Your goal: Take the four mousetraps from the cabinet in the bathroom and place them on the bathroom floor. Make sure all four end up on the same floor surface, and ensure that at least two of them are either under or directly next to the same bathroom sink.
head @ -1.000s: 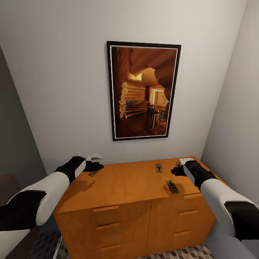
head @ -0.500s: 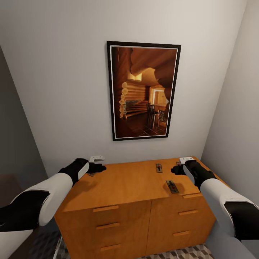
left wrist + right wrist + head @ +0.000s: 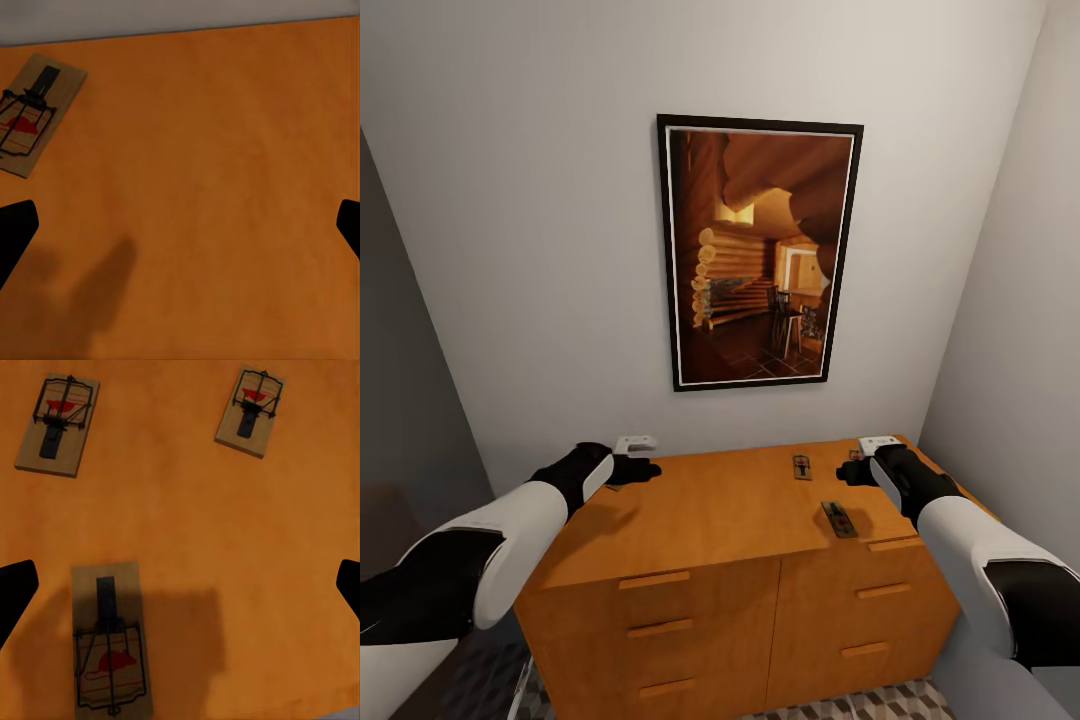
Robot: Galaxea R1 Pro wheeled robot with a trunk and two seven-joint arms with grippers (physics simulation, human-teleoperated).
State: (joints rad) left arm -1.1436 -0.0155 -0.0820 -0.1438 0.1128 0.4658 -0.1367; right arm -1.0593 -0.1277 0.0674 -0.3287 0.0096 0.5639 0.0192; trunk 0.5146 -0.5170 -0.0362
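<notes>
Left arm: white forearm, black wrist, reaching forward over the cabinet's (image 3: 710,520) left rear corner. Left end effector (image 3: 632,462) hangs above the tabletop, fingers (image 3: 15,229) set wide apart, nothing between them. One mousetrap (image 3: 31,112) lies flat on the wood just beyond and to one side of the fingers, clear of both, close to the wall edge.

Right arm: same white and black build, reaching over the right rear part of the tabletop. Right end effector (image 3: 857,472) hangs above it, fingers (image 3: 13,585) wide apart, empty. Three mousetraps below: nearest (image 3: 109,639) just inside one fingertip, untouched; two farther (image 3: 58,423) and (image 3: 251,411) well apart from each other.

Mousetraps: thin tan wooden rectangles, black wire bar and spring, red mouse-shaped mark; no readable writing.

Cabinet: smooth orange-brown wood, flat top, drawer fronts with slim wooden bar handles.

Beyond: plain pale wall; black-framed picture (image 3: 758,250) of a log interior.
</notes>
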